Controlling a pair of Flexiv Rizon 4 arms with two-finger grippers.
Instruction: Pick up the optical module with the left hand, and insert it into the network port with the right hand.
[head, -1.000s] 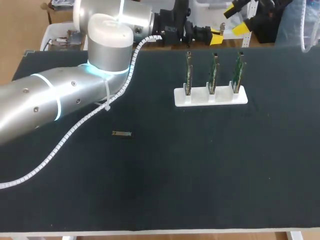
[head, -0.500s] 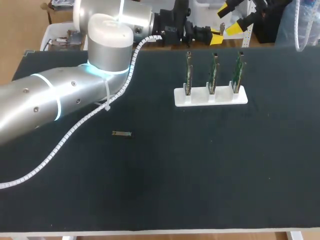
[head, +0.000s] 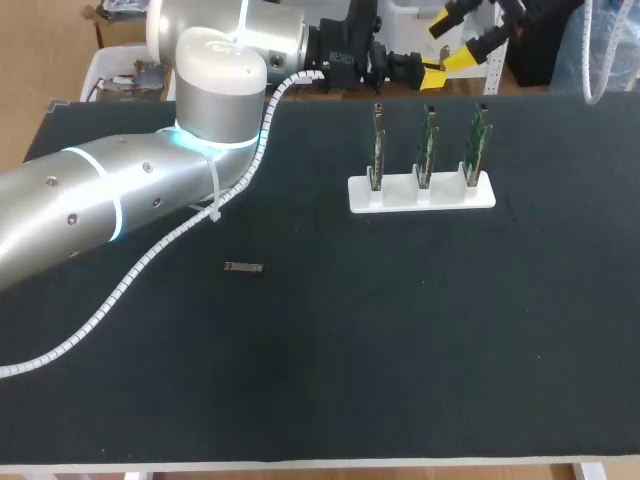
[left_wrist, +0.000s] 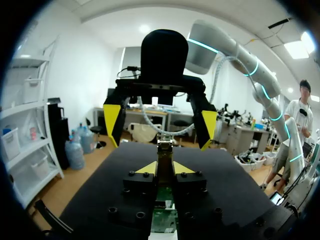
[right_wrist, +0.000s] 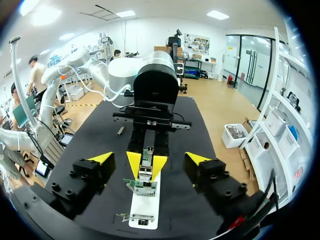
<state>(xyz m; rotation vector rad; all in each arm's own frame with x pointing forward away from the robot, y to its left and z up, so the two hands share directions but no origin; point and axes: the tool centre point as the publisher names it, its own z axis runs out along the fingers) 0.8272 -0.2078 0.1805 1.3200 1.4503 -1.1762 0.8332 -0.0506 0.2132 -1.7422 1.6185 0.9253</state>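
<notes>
**Module loose on the mat; both grippers up by the stand, only the left holding something**

The white stand (head: 421, 192) sits toward the far edge of the black table (head: 400, 350), with only a narrow strip of mat behind it. It carries three green boards (head: 427, 145) upright in a row, apart from one another.

The optical module (head: 243, 267) lies flat on the mat to the left of the stand and nearer the front edge, well apart from the stand and touching nothing. A wide stretch of mat runs from the stand to the front edge, and another from the stand's right end to the right edge.

Left of the stand, the left arm (head: 100, 200) crosses the mat from the left edge. Its white ribbed cable (head: 150, 255) trails near the module but apart from it.

In the wrist views the two grippers face each other along the row of boards, raised above the stand. The left gripper (left_wrist: 165, 168) has its yellow tips close together with a slim gap between them, and it grips a slim piece. The piece's edge shows in that gap. The right gripper (right_wrist: 148, 159) is spread wide and unladen, and the stand lies below and ahead of it.
</notes>
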